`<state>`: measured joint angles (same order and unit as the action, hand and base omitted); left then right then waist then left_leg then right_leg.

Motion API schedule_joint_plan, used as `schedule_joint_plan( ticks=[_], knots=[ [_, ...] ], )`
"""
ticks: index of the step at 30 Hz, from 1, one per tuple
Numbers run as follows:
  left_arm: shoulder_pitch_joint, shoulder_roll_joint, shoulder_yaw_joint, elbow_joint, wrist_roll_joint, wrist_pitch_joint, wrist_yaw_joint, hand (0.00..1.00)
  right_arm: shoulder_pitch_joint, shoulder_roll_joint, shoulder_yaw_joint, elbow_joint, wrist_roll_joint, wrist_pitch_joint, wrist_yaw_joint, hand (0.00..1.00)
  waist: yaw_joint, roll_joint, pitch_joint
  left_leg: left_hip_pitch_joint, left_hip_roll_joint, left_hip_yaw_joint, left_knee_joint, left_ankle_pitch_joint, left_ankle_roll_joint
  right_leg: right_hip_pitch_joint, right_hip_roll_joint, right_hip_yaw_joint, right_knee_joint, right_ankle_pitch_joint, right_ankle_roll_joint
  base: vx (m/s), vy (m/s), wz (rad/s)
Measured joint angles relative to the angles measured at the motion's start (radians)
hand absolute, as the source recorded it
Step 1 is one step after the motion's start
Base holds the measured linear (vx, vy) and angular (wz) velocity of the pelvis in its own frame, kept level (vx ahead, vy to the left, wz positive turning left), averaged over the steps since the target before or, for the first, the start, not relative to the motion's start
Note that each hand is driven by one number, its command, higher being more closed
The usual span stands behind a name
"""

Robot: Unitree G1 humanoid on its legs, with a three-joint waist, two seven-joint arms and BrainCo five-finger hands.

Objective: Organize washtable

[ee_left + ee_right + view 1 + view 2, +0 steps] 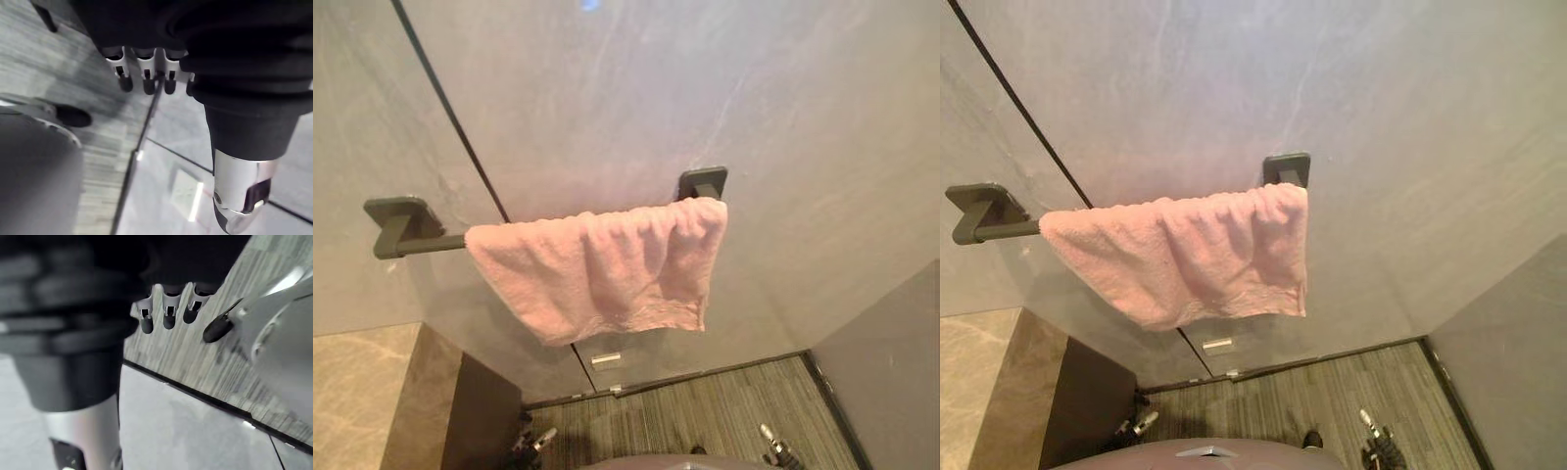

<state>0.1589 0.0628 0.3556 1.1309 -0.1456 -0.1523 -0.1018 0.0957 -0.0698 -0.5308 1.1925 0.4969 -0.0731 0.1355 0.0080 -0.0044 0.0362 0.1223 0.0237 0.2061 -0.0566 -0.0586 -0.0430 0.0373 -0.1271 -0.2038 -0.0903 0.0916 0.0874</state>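
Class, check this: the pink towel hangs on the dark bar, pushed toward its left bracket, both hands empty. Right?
Wrong side: the left eye view shows the pink towel toward the right bracket of the dark bar, whose left end is bare. The left hand and right hand are empty.

We see the towel (607,269) draped over most of the bar (433,246), leaving its left end bare. Below it the floor (724,411) lies open between the counter (357,392) and the right wall (891,372).

wall (803,108): grey, veined; dark seam (443,98) slants across it | floor (724,411): striped planks below the wall
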Motion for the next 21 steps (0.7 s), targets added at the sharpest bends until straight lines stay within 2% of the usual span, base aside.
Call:
schedule_joint_plan(
  ticks=[2,8,13,15,16,18,19,20,21],
  knots=[
    [-0.006,-0.001,0.006,0.006,-0.008,0.011,0.023,0.00,-0.001,0.011,-0.019,0.000,-0.049,0.007,-0.023,0.00,-0.003,0.002,-0.001,0.008,0.000,0.007,-0.008,-0.001,-0.001,0.001,0.001,0.003,0.000,-0.001,-0.001,-0.02,-0.004,-0.15],
    [-0.009,-0.011,-0.011,0.007,-0.076,0.014,0.075,0.00,-0.015,0.011,-0.012,0.024,-0.048,0.010,-0.070,0.00,-0.002,-0.001,-0.001,0.021,0.003,0.023,-0.014,-0.002,-0.003,0.002,0.007,0.025,0.000,0.000,0.000,0.01,-0.001,-0.08],
    [-0.018,-0.001,-0.044,0.006,-0.113,0.013,0.085,0.00,-0.033,0.012,0.084,0.027,-0.053,0.009,-0.083,0.00,-0.006,-0.002,0.018,0.026,0.018,0.037,0.013,-0.019,-0.013,0.009,0.019,0.037,0.000,-0.002,-0.004,0.05,-0.022,-0.07],
    [-0.030,0.000,-0.044,0.003,-0.124,0.012,0.087,0.00,-0.046,0.006,0.134,0.025,-0.083,0.008,-0.087,0.00,-0.005,0.005,0.056,-0.018,0.048,0.043,0.156,-0.090,-0.026,0.016,0.028,0.044,0.023,-0.024,-0.018,0.01,-0.063,-0.09],
    [-0.031,0.003,-0.041,-0.006,-0.138,0.012,0.088,0.00,-0.062,0.001,0.166,0.025,-0.104,0.006,-0.091,0.00,-0.002,0.005,0.073,-0.086,0.076,0.038,0.325,-0.133,-0.040,0.015,0.037,0.051,0.044,-0.049,-0.023,-0.06,-0.089,-0.10],
    [-0.027,0.001,-0.039,-0.029,-0.158,0.011,0.091,0.00,-0.068,-0.004,0.188,0.025,-0.139,-0.003,-0.091,0.00,0.005,0.000,0.091,-0.177,0.102,0.004,0.530,-0.128,-0.047,0.019,0.041,0.062,0.061,-0.057,-0.034,-0.12,-0.159,-0.16],
    [-0.024,-0.013,-0.027,-0.038,-0.164,0.009,0.092,0.00,-0.079,-0.015,0.200,0.024,-0.166,-0.004,-0.093,0.00,0.014,0.019,0.107,-0.225,0.110,-0.039,0.622,-0.115,-0.060,0.018,0.049,0.068,0.082,-0.069,-0.039,-0.14,-0.161,-0.20],
    [-0.024,-0.021,-0.010,-0.038,-0.164,0.009,0.092,0.00,-0.082,-0.020,0.205,0.024,-0.167,-0.004,-0.093,0.00,0.019,0.023,0.112,-0.239,0.109,-0.061,0.658,-0.103,-0.061,0.017,0.050,0.075,0.092,-0.076,-0.039,-0.14,-0.143,-0.25],
    [-0.024,-0.037,0.022,-0.036,-0.182,0.008,0.091,0.00,-0.084,-0.025,0.207,0.022,-0.177,-0.004,-0.094,0.00,0.033,0.029,0.127,-0.266,0.101,-0.101,0.716,-0.065,-0.065,0.012,0.048,0.086,0.109,-0.085,-0.043,-0.12,-0.114,-0.22]
  ],
)
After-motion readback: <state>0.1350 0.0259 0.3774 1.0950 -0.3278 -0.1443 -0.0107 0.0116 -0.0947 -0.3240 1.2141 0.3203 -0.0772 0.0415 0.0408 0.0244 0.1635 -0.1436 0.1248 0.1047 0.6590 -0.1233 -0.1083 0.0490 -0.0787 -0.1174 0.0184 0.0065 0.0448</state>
